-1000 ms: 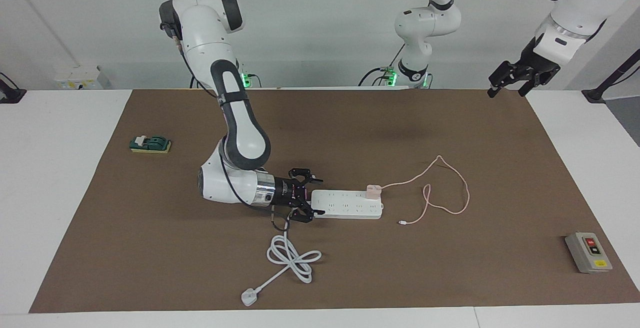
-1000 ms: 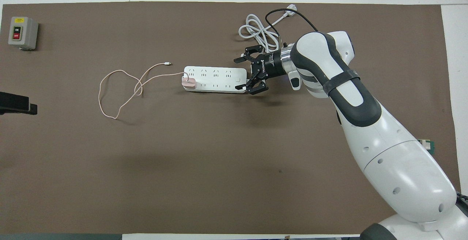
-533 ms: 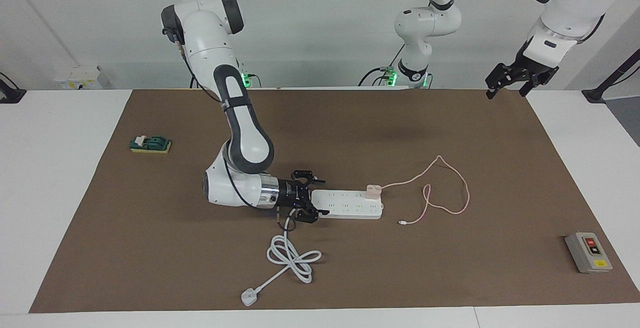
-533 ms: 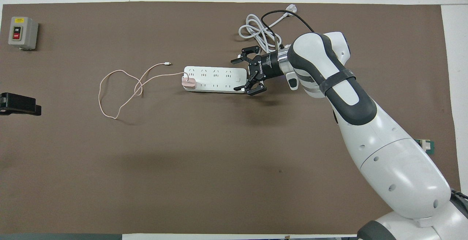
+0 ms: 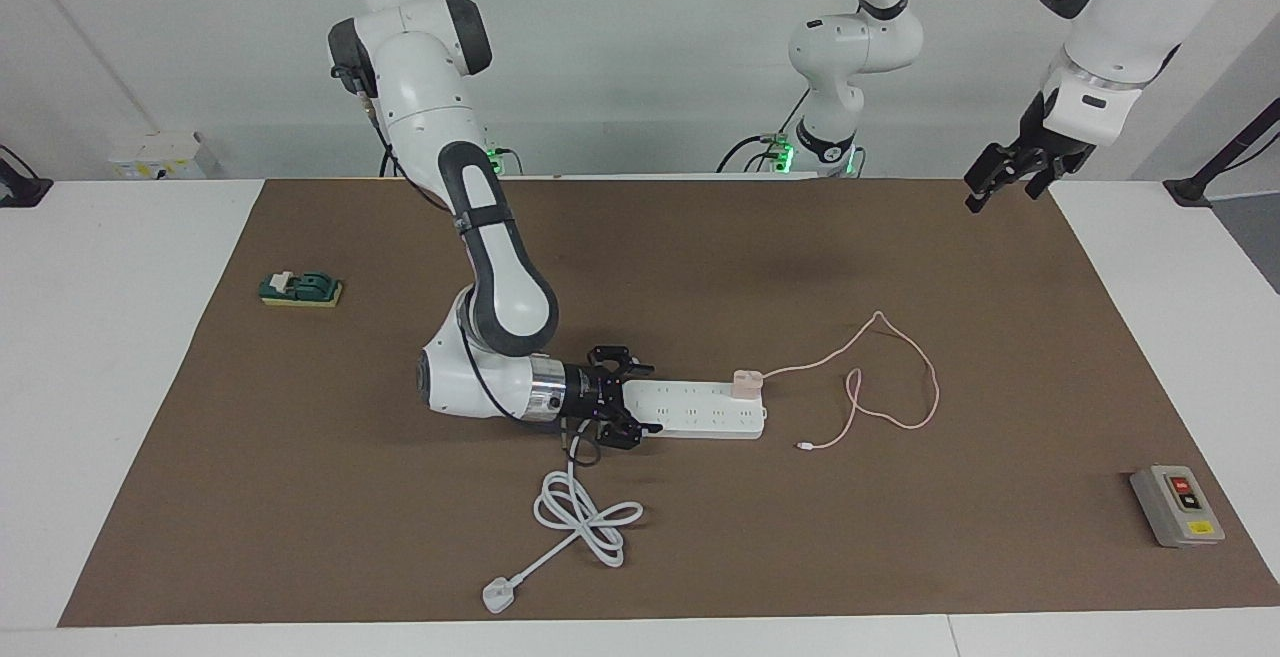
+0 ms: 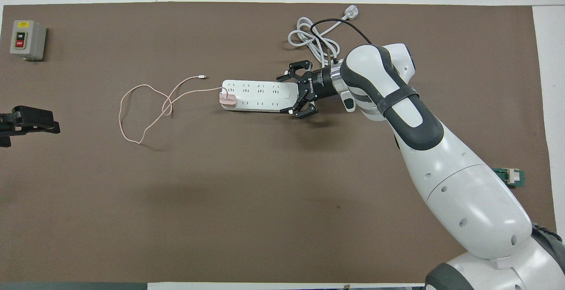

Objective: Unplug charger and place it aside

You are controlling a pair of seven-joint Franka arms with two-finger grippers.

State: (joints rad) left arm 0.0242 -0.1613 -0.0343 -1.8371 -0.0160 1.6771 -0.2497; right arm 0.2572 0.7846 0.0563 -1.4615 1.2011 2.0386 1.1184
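The pale pink charger is plugged into the white power strip at its end toward the left arm's side. It also shows in the overhead view. Its thin pink cable loops on the mat and ends in a small connector. My right gripper lies low and level, open, its fingers on either side of the strip's other end. My left gripper is open and empty, up in the air over the middle of the mat's edge at the left arm's end.
The strip's thick white cord lies coiled farther from the robots and ends in a white plug. A grey switch box sits at the left arm's end. A green and yellow block sits at the right arm's end.
My right gripper has barely moved, and its open fingers still straddle the strip's end. My left gripper has turned and shifted slightly inward over the mat's edge.
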